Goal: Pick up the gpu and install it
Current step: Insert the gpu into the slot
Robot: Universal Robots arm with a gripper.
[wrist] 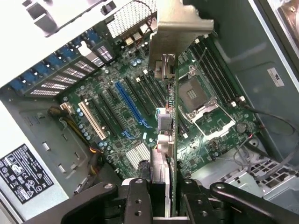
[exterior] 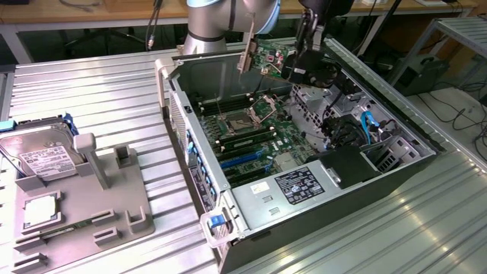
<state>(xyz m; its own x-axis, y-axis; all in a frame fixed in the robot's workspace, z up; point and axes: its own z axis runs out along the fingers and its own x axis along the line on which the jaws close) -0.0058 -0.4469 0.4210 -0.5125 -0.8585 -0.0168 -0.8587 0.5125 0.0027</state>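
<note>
The gpu is a green circuit board with a silver end bracket. It hangs in the air above the back of the open computer case. My gripper is shut on the card's end away from the bracket. In the wrist view the gpu is edge-on between my two black fingers, with its bracket pointing away. Below it lies the motherboard, with its blue slot, white slot and the open processor socket.
To the exterior view's left, a grey fixture holds a silver hard drive and a small square chip. Inside the case are a labelled power supply, a black shroud and blue cables. The ribbed metal table surrounds the case.
</note>
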